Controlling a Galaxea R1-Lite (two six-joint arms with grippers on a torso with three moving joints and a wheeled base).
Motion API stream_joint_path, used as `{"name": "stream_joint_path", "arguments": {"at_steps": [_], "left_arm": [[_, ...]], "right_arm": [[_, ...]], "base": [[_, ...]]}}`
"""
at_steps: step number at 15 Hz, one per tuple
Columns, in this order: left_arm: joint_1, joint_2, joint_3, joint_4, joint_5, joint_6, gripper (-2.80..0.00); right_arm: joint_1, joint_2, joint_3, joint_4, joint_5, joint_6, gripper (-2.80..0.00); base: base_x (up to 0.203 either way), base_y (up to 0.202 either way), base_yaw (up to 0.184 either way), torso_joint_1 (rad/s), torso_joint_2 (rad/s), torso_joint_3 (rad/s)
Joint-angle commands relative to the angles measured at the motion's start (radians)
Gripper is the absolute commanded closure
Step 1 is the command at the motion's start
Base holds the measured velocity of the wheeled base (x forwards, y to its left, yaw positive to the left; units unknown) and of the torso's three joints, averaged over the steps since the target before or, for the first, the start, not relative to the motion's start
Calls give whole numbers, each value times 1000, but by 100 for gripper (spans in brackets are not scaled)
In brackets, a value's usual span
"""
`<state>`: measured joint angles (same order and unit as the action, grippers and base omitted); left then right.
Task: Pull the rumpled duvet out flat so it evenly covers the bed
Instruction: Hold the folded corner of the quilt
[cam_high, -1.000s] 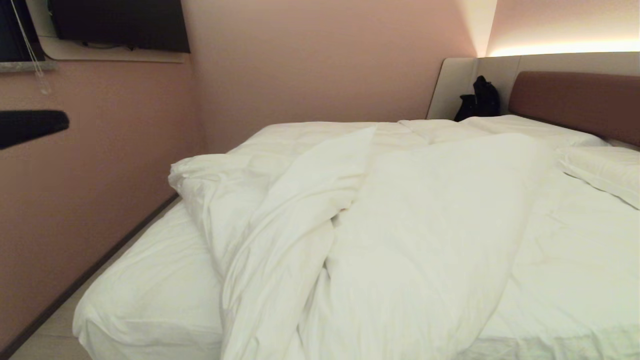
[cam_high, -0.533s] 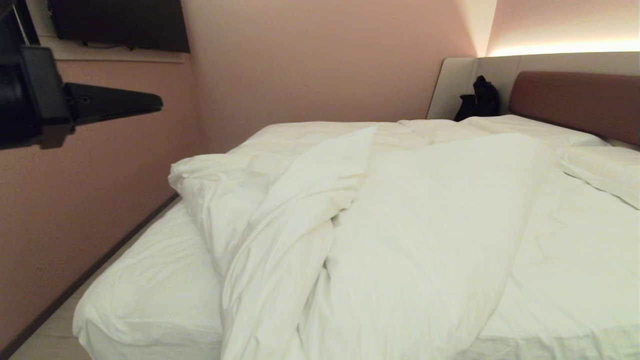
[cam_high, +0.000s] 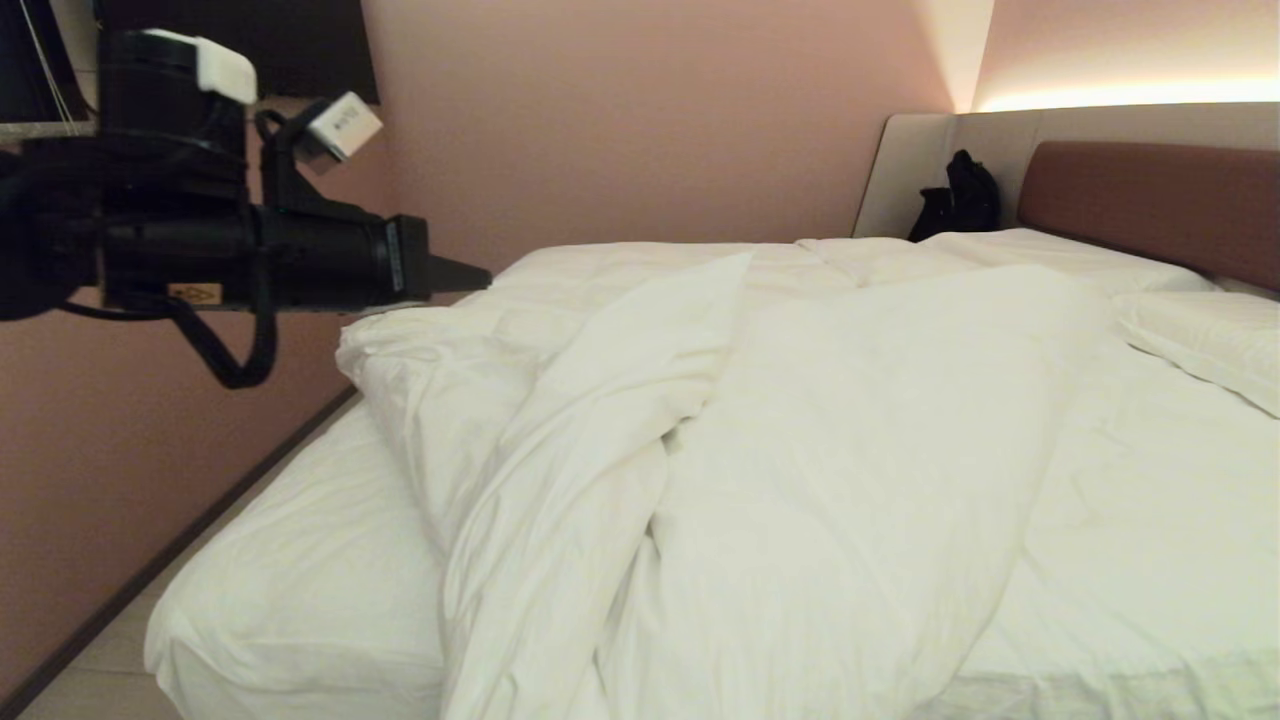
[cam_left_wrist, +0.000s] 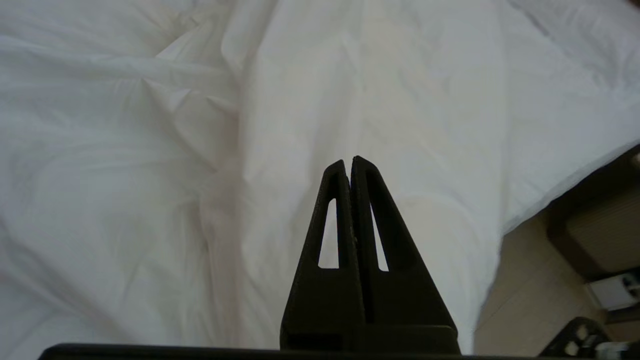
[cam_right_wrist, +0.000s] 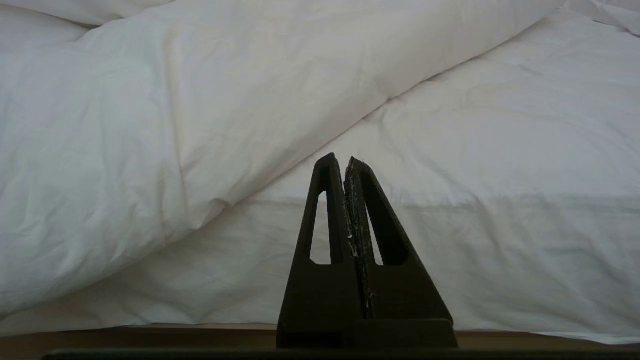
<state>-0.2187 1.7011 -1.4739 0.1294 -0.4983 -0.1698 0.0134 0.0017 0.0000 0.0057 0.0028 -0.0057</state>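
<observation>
The white duvet (cam_high: 800, 450) lies bunched in thick folds across the middle of the bed (cam_high: 300, 590), leaving bare sheet at the near left corner. My left gripper (cam_high: 480, 277) reaches in from the left, level, shut and empty, its tip above the duvet's left side. In the left wrist view the left gripper (cam_left_wrist: 348, 161) hangs above the rumpled duvet (cam_left_wrist: 150, 150). My right gripper (cam_right_wrist: 339, 159) is out of the head view; in its wrist view it is shut and empty, low before the bed's side, with the duvet (cam_right_wrist: 175, 125) draped above the sheet (cam_right_wrist: 500, 200).
A reddish-brown headboard (cam_high: 1150, 205) stands at the far right with pillows (cam_high: 1210, 345) below it. A black bag (cam_high: 960, 200) sits at the far corner. A pink wall (cam_high: 150, 420) runs close along the bed's left side, with a narrow floor strip (cam_high: 90, 660).
My left arm has swung in from the left edge, rightward over the gap beside the wall, until its fingertips are near the duvet's corner. The bedding has not moved.
</observation>
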Motion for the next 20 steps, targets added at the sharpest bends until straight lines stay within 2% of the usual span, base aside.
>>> {"name": "stream_joint_path", "arguments": {"at_steps": [1,4,8,11,13,14,16,17,18,20], "left_arm": [[-7,163,-63,1,6,29,0],[-8,252,-120,0,29,58,0],[-11,344,-194,-1,101,123,0],[-43,408,-280,-1,154,133,0],[-63,441,-329,-1,162,135,0],[-72,470,-374,-1,159,135,-280],[-89,524,-443,-20,151,143,-280],[-99,555,-466,-76,149,159,-280],[-113,582,-474,-128,149,179,-280],[-144,611,-467,-165,155,215,-280]], "right_arm": [[0,0,0,0,0,0,0],[0,0,0,0,0,0,0],[0,0,0,0,0,0,0],[0,0,0,0,0,0,0],[0,0,0,0,0,0,0],[0,0,0,0,0,0,0],[0,0,0,0,0,0,0],[0,0,0,0,0,0,0],[0,0,0,0,0,0,0],[0,0,0,0,0,0,0]], "base": [[0,0,0,0,0,0],[0,0,0,0,0,0],[0,0,0,0,0,0],[0,0,0,0,0,0],[0,0,0,0,0,0],[0,0,0,0,0,0],[0,0,0,0,0,0],[0,0,0,0,0,0],[0,0,0,0,0,0],[0,0,0,0,0,0]]}}
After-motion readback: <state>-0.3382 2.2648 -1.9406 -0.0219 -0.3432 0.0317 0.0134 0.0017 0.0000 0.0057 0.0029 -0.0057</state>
